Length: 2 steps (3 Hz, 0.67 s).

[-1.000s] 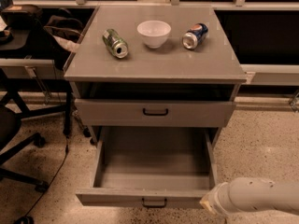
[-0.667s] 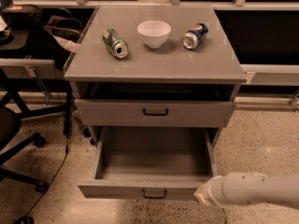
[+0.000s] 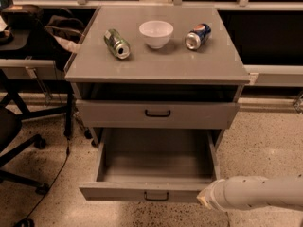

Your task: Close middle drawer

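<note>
The middle drawer [image 3: 151,192] is a wide grey box with a small black handle. It is pulled far out of the grey cabinet [image 3: 156,65], and its bare inside is in view. My white arm reaches in from the lower right. My gripper [image 3: 204,200] is at the end of the arm, against the right end of the drawer's flat front. The arm's wrist leaves the gripper's tip in view.
The top drawer [image 3: 157,113] sits slightly out above the middle one. On the cabinet top lie a green can [image 3: 117,43], a white bowl [image 3: 156,33] and a blue can [image 3: 198,36]. A black office chair [image 3: 19,141] and a desk stand at the left. The floor is speckled.
My arm has moved left along the drawer's front. The middle drawer has slid a little way into the cabinet.
</note>
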### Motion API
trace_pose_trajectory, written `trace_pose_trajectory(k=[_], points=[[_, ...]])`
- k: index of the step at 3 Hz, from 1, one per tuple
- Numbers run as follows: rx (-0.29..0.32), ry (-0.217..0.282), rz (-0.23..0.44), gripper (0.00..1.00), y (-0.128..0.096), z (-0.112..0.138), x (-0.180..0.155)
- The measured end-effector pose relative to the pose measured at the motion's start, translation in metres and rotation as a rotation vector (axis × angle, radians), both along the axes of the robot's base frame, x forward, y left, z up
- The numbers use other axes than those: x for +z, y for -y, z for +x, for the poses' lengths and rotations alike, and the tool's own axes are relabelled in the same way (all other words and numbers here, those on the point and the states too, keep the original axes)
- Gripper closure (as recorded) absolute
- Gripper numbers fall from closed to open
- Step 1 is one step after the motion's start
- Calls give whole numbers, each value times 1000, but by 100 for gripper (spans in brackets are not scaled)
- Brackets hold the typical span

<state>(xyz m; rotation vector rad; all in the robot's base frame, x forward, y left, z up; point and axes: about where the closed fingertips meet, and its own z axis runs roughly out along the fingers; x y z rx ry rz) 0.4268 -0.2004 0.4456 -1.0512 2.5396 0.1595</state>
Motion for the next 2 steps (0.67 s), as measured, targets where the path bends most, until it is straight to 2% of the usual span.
trace_pose_trajectory(k=[2], points=[[-24,-21,-13,100,-6,18,-33]])
